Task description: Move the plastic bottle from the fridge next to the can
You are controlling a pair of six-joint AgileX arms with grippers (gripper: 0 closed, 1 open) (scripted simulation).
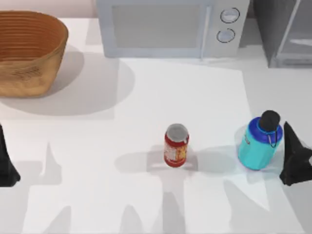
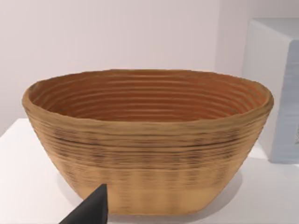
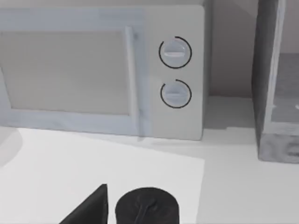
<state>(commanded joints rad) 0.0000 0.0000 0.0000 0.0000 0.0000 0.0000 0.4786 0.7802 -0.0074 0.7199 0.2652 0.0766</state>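
The turquoise plastic bottle (image 1: 260,145) with its black cap stands upright on the table, to the right of the red can (image 1: 176,145), with a gap about one bottle wide between them. My right gripper (image 1: 294,155) sits just right of the bottle, open and holding nothing. In the right wrist view one of its dark fingers (image 3: 91,207) shows beside the bottle's black cap (image 3: 147,208). The grey fridge (image 1: 287,34) stands at the back right corner, and its side (image 3: 275,93) also appears in the right wrist view. My left gripper (image 1: 6,165) is parked at the left edge, open.
A white microwave (image 1: 170,27) with two round knobs stands at the back centre, left of the fridge. A woven basket (image 1: 29,51) sits at the back left, and it faces the left wrist camera (image 2: 147,140).
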